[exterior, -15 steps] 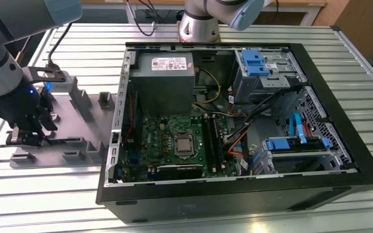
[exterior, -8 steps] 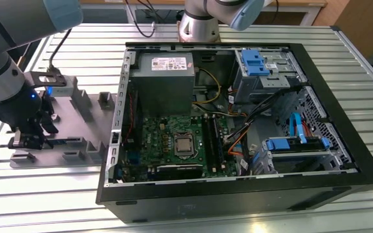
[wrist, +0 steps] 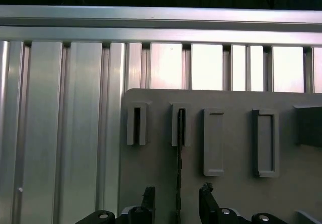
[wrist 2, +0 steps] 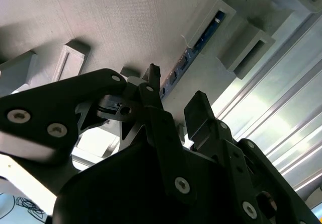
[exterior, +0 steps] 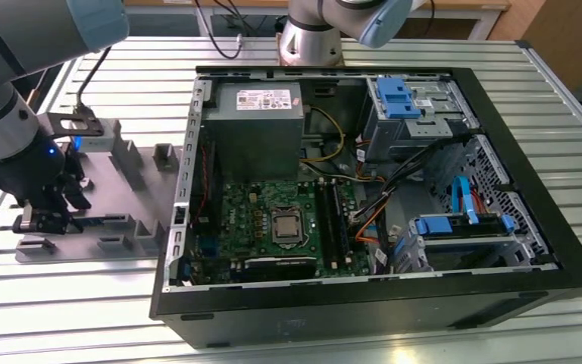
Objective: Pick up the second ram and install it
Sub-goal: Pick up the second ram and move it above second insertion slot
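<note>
Black gripper [wrist: 177, 194], fingers [wrist: 149, 198] spread apart, straddles the long flat blue circuit-board stick [wrist 2: 201, 36] standing in the grey slotted holder [wrist: 236, 183].

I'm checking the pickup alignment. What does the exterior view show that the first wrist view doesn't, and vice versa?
Exterior view adds: the open computer case with its motherboard, at the exterior view's right of the grey fixture plate. First wrist view adds: the second ram edge-on, standing in a plate slot, with a gap to the fingers on each side. Both share: the gripper low over that plate on the slatted table.
</note>
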`<control>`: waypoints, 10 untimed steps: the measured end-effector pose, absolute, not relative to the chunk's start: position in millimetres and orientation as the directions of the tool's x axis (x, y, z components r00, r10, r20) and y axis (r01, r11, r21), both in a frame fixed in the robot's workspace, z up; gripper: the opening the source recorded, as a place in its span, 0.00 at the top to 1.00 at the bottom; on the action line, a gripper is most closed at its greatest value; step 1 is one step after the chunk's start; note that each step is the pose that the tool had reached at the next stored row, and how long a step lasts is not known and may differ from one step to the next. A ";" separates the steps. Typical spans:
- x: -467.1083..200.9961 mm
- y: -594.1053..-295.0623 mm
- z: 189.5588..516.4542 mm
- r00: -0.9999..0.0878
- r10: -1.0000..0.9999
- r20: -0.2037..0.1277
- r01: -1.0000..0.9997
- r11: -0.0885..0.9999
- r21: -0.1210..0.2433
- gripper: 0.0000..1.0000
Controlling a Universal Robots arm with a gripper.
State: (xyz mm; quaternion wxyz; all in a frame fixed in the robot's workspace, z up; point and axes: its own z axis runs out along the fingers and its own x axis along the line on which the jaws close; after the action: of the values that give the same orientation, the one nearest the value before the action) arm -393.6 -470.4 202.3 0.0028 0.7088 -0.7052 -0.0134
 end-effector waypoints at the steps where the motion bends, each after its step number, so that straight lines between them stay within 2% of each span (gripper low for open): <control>1: -393.8 -470.4 202.0 0.005 -1.000 -0.015 -1.000 -0.005 0.023 0.53; 10: -395.9 -470.4 198.5 0.005 -1.000 -0.015 -1.000 -0.005 0.023 0.53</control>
State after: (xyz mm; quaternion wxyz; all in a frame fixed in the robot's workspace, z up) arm -395.9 -470.4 198.5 0.0027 0.7088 -0.7052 -0.0134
